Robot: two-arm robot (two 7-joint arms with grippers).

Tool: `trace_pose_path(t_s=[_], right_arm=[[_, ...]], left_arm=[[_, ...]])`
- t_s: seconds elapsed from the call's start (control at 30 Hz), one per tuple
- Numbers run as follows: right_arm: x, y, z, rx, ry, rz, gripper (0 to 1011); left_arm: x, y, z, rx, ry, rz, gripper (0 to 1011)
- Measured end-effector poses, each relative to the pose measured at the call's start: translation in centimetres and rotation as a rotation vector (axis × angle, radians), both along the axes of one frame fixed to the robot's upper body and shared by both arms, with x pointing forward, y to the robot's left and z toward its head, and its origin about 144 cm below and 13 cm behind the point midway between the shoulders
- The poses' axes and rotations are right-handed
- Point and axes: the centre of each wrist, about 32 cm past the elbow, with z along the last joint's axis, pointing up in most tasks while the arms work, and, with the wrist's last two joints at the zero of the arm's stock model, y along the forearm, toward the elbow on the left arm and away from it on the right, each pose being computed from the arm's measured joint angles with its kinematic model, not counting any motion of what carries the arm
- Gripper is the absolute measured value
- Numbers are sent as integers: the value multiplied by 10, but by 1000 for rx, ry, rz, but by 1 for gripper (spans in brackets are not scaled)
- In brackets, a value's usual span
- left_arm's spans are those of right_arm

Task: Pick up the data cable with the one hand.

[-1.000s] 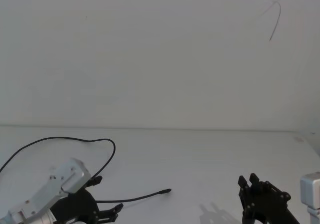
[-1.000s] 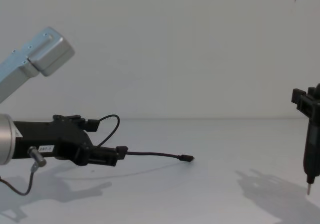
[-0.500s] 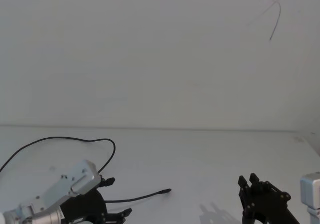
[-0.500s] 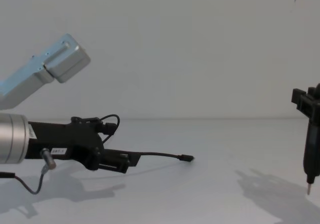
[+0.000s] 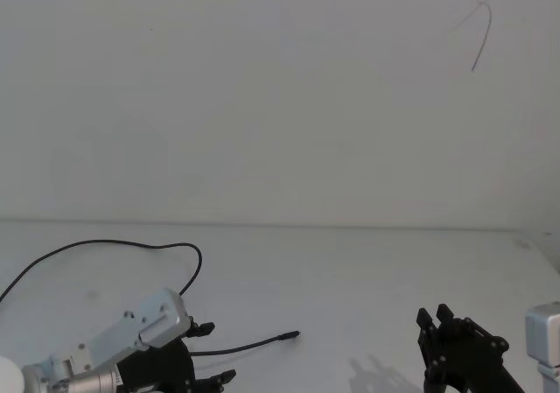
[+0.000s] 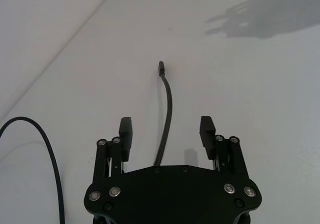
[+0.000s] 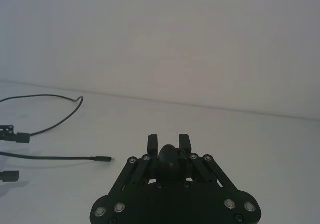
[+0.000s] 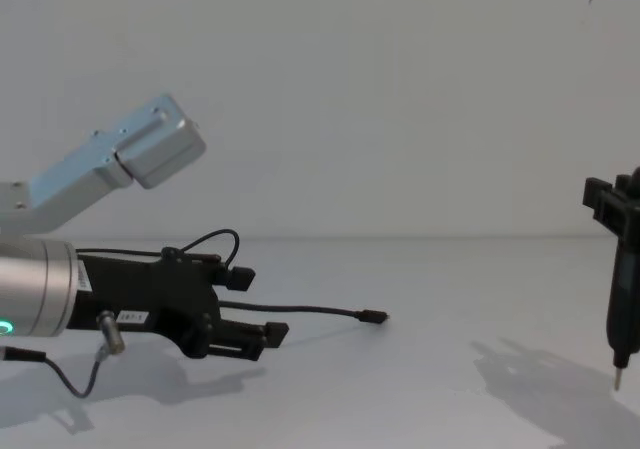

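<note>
Data cable: the thin black data cable [image 5: 254,345] lies loose on the white desk [image 5: 350,270]. It sweeps in an arc from 9 o'clock, then runs out to a small flat plug [image 8: 375,317] that points toward 3 o'clock.

Left gripper: the left gripper [image 6: 166,126] sits low at about 7 o'clock on the desk. Its jaws are spread wide and the straight run of cable passes between them, apparently touching neither.

Right gripper: the right gripper [image 5: 432,316] hangs parked at 5 o'clock, well apart from the cable. Its jaws are drawn close together on a black tool.

Weight: the cable is probably very light, so lifting it should need little force.

Stiffness: it looks soft and limp. Once lifted, both ends will likely droop and drag behind.

Grip surface: the jacket is thin, round and smooth, so it could roll or slide out of a loose pinch.

Where to hold: the straight stretch already between the jaws, a little behind the plug, seems the best place, since the line there is steady.

Caution: the jaws need to close fully and squarely, because a thin cord can escape between flat pads. The robot's own wire [image 8: 75,394] hangs near the wrist and should not be taken for the cable.
</note>
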Motion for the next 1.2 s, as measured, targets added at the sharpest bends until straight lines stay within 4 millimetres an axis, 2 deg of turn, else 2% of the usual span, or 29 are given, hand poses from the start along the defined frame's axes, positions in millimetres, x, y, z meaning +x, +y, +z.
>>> trace_pose_path(t_s=[0.87, 1.2], right_arm=[[0, 0, 0, 0, 0, 0, 250], [0, 0, 0, 0, 0, 0, 250]], left_arm=[[5, -3, -9, 20, -25, 45, 52], [0, -2, -2, -56, -16, 40, 47]])
